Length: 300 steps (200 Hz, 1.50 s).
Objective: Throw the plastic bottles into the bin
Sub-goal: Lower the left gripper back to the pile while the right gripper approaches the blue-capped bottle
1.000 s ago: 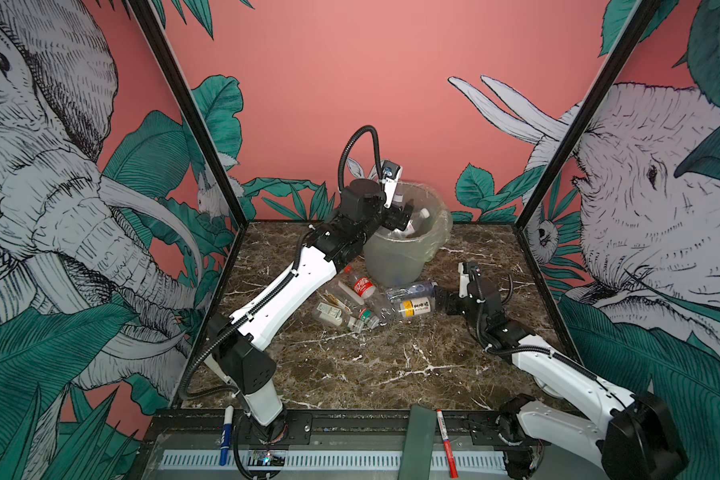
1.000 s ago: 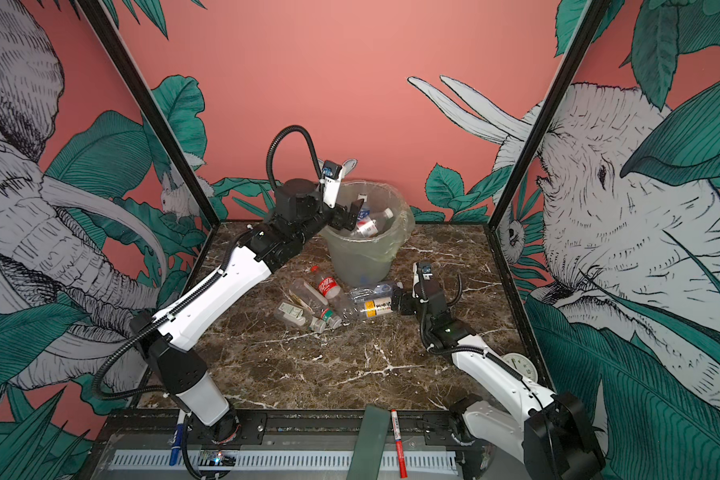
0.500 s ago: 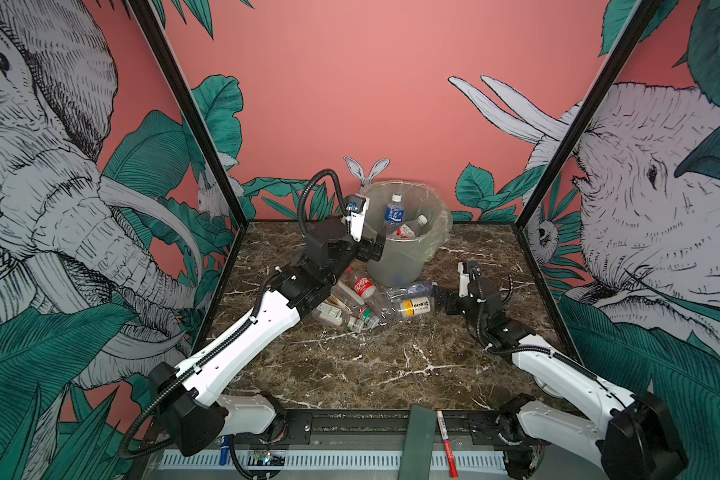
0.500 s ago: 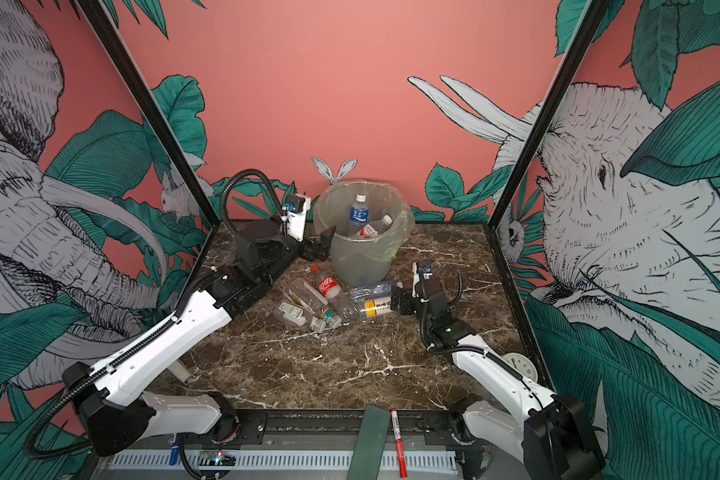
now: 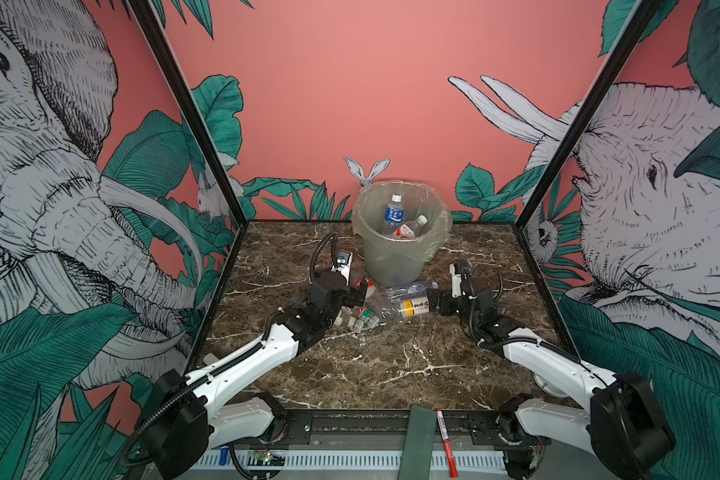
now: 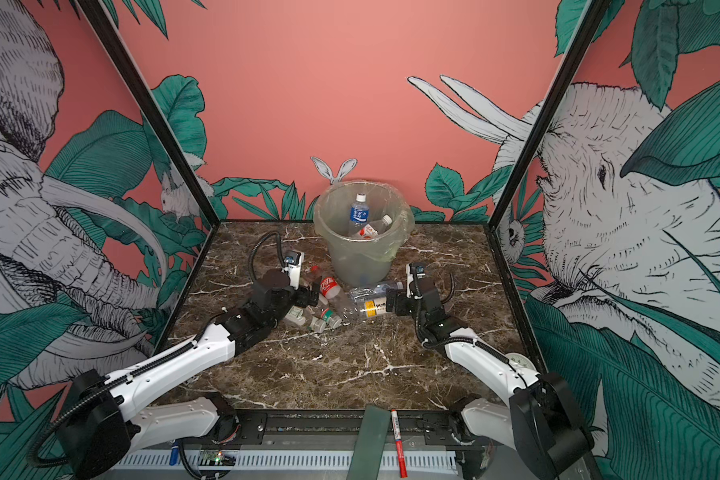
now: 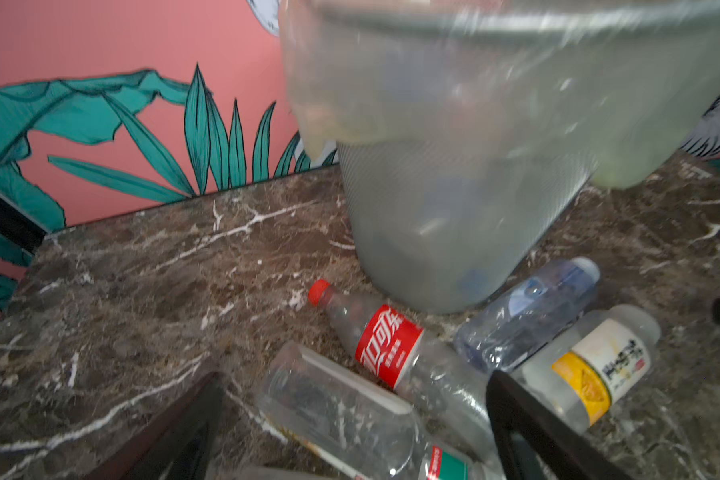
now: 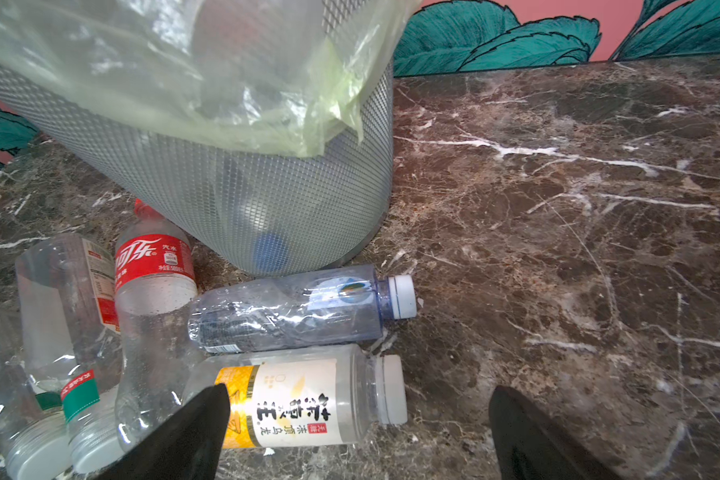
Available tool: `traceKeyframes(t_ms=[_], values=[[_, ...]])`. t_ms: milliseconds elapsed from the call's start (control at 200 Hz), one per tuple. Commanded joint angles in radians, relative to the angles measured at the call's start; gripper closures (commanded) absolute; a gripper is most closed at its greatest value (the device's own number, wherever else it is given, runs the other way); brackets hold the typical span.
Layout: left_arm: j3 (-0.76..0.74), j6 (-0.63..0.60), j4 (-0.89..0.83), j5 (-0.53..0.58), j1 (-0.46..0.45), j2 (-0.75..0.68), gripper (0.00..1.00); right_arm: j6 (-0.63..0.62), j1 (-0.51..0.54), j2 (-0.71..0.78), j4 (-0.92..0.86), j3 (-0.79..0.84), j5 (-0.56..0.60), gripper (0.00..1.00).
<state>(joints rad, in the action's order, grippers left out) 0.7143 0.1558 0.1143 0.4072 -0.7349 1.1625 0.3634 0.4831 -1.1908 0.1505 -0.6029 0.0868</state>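
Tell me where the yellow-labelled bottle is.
In both top views the yellow-labelled bottle lies in front of the bin, on the pile's right side, at the open right gripper.

Lined bin (image 5: 391, 262) holding two bottles (image 5: 393, 214), loose bottles (image 5: 410, 306) on marble (image 5: 371, 365), left pincer (image 5: 360, 292), right pincer (image 5: 432, 306) flanking them

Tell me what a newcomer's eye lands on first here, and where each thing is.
The grey-green bin, lined with a clear bag, stands at the back of the marble table, with two bottles showing inside. In front of it lies a heap of clear plastic bottles, flanked by the open left gripper and the open right gripper. Elephant murals cover the side walls.
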Motion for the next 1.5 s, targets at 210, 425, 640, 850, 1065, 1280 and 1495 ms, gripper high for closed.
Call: traceKeyframes(t_ms=[210,425,640,850,1065,1280,1495], values=[[-0.147,0.030,0.241,0.009,-0.003,0.038,0.00,0.012,-0.004,-0.101,0.104,-0.023,-0.084,0.01],[-0.167,0.031,0.256,-0.024,-0.001,0.064,0.00,0.041,-0.003,-0.223,0.071,-0.114,-0.128,0.01],[-0.161,0.033,0.245,-0.012,-0.001,0.057,0.00,0.095,0.001,-0.259,0.091,-0.129,-0.153,0.01],[-0.153,0.043,0.233,-0.030,0.001,0.056,0.00,0.040,0.007,-0.272,0.029,-0.169,-0.166,0.01],[-0.134,0.068,0.208,-0.062,0.012,0.073,0.00,0.067,0.020,-0.286,0.005,-0.175,-0.187,0.01],[-0.129,0.077,0.175,-0.033,0.027,0.068,0.00,0.036,0.062,-0.301,-0.035,-0.191,-0.188,0.01],[-0.112,0.088,0.134,-0.033,0.028,0.077,0.00,-0.006,0.084,-0.352,-0.099,-0.254,-0.172,0.01]])
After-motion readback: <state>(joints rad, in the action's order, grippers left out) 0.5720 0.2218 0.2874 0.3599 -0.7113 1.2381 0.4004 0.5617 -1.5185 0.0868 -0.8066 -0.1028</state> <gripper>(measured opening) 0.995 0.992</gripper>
